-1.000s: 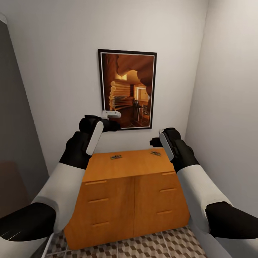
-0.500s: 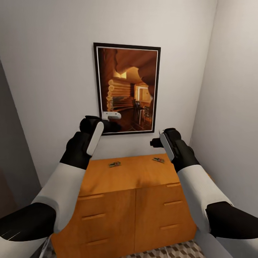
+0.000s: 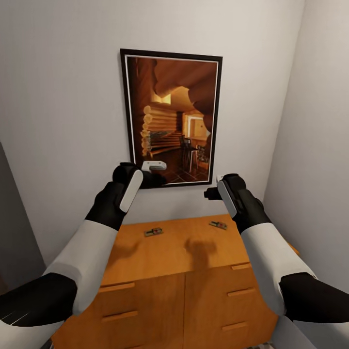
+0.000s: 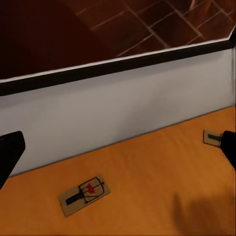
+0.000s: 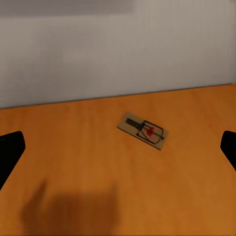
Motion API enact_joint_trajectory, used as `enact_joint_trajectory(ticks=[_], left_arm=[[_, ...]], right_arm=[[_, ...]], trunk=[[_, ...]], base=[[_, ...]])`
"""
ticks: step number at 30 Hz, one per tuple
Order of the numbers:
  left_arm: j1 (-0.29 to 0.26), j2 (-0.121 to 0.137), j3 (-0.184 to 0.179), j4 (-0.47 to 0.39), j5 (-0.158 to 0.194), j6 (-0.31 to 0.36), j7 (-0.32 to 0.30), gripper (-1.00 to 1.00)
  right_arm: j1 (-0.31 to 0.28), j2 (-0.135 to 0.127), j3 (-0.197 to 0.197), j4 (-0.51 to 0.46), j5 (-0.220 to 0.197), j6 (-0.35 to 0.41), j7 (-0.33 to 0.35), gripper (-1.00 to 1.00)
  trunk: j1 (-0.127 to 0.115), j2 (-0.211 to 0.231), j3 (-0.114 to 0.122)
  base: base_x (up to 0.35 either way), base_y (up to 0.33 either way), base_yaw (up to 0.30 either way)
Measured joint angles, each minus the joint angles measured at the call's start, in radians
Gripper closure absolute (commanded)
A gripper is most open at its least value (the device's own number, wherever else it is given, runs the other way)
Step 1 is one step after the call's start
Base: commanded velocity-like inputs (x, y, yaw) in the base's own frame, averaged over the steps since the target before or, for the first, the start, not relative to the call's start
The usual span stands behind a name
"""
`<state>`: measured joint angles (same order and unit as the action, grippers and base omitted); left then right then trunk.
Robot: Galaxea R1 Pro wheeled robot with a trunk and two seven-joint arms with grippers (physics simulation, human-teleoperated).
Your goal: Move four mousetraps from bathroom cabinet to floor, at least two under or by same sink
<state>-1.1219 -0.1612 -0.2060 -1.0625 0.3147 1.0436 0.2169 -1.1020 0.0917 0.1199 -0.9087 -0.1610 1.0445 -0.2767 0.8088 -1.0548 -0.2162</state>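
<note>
Both hands were raised above the cabinet (image 3: 174,271), apart from everything: left hand (image 3: 154,170) and right hand (image 3: 209,193) each had fingers spread wide, empty. On the flat top, two mousetraps lay flat toward the rear edge, well apart: left trap (image 3: 153,232) and right trap (image 3: 218,225), bare wood all around them. Behind hung a framed picture (image 3: 170,116) on the wall.

Two mousetraps lie on the cabinet (image 3: 179,245) top — a left mousetrap (image 3: 153,232) and a right mousetrap (image 3: 218,225), well apart. One framed picture (image 3: 170,118) hangs on the wall. Drawer handles (image 3: 117,287) number five, perhaps — the lower cabinet front is cut off.
</note>
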Motion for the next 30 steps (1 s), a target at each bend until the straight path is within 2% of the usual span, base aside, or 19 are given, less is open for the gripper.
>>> enact_joint_trajectory(ticks=[4,7,23,30], left_arm=[[0.0,0.001,-0.001,0.008,0.045,0.001,0.0,-1.0],[0.0,0.001,-0.001,0.011,0.062,0.001,0.0,-1.0],[0.0,0.002,-0.003,0.013,0.073,0.001,0.0,-1.0],[0.0,0.003,-0.004,0.018,0.07,0.0,0.001,-1.0]], right_arm=[[0.0,-0.003,0.0,0.002,0.0,0.0,0.0,-1.0],[0.0,-0.004,0.0,0.003,0.0,0.0,0.0,-1.0],[0.0,-0.005,-0.005,0.065,0.001,0.0,0.001,-1.0],[0.0,-0.004,-0.004,0.069,0.001,0.0,0.002,-1.0]], trunk=[[0.0,0.0,0.0],[0.0,0.0,0.0],[0.0,0.0,0.0],[0.0,0.0,0.0]], base=[[0.039,0.0,0.0],[0.013,0.0,0.0],[0.004,0.0,0.0],[0.203,0.0,0.0]])
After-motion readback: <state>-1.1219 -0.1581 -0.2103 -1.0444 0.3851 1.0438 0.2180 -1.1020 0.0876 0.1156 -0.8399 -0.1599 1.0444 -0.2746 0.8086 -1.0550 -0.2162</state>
